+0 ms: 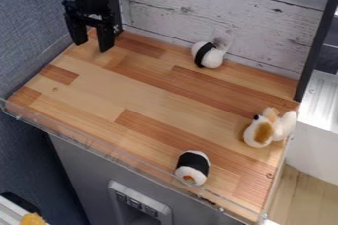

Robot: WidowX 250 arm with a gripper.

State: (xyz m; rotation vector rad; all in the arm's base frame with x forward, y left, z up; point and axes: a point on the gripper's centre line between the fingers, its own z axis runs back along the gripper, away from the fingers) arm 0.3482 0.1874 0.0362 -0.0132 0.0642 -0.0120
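Claw (93, 45) spread open, empty, eleven o'clock. Sushi toy (213, 58), one o'clock—likely light, squashy; pinch across black band (202, 54). Plush animal (262, 131), four o'clock: soft.

Wooden surface with three soft toys
The surface (148, 98) is made of strips of light and reddish-brown wood, with a clear rim (99, 149) along its front edge. Near the rear edge, right of the middle, lies a white toy with a black band (207, 55). A white-and-tan plush animal (261, 132) sits near the right edge. Close to the front rim lies a sushi-like toy (192, 166), white at both ends, with a wide black wrap and an orange spot on its near end.
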